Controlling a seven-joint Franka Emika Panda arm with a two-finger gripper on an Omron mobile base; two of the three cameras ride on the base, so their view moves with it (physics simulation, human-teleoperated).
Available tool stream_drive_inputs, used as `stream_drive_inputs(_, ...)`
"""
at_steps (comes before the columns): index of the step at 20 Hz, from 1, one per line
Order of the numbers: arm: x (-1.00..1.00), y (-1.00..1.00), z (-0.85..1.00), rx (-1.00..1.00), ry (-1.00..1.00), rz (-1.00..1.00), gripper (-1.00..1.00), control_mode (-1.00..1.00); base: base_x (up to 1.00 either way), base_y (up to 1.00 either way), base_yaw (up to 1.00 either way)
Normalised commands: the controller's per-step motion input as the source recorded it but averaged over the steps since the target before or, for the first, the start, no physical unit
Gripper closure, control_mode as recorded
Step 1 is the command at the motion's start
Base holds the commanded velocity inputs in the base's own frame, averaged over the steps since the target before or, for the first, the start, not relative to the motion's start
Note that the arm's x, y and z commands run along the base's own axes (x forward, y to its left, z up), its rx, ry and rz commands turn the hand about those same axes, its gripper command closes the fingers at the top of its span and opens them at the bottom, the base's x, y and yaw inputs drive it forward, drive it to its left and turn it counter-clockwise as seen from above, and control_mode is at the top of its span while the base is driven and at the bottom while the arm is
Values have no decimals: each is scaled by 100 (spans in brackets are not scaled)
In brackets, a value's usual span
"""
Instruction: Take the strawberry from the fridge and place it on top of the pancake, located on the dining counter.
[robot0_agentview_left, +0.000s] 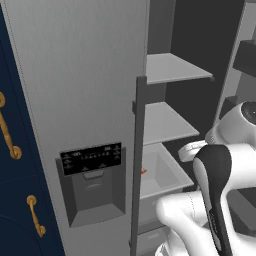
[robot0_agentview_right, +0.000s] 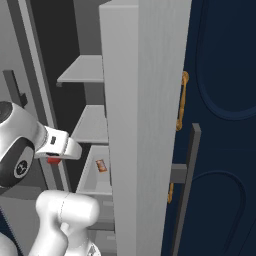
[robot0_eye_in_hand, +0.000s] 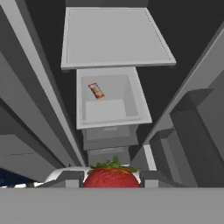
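Strawberry (robot0_eye_in_hand: 112, 177) pinched in the end effector (robot0_eye_in_hand: 112, 178) before the open fridge (robot0_agentview_left: 80, 75); no readable writing.

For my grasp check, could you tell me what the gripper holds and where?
The gripper holds the strawberry, pinched between its fingertips at the fruit's two sides.

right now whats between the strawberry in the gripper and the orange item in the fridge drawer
In the hand view, the drawer's front wall and the gray lower drawers separate the strawberry from the orange item.

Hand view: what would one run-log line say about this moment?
gripper: shut on strawberry | place: before open fridge | drawer: small orange item inside | phase: strawberry picked, not delivered
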Motion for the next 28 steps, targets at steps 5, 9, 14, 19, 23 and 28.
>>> stream_drive_inputs(5,-10,6,-7,0,3,0,100,100,-25,9,0)
stream_drive_inputs(9,0,0,0,0,0,0,100,100,-97,14,-1)
stream_drive_inputs(14,0,0,0,0,0,0,100,100,-100,-7,-18)
stream_drive_inputs(19,0,0,0,0,0,0,100,100,-97,-57,-42)
stream_drive_inputs(23,0,0,0,0,0,0,100,100,-60,-92,-47)
stream_drive_inputs(28,0,0,0,0,0,0,100,100,-7,-100,-57)
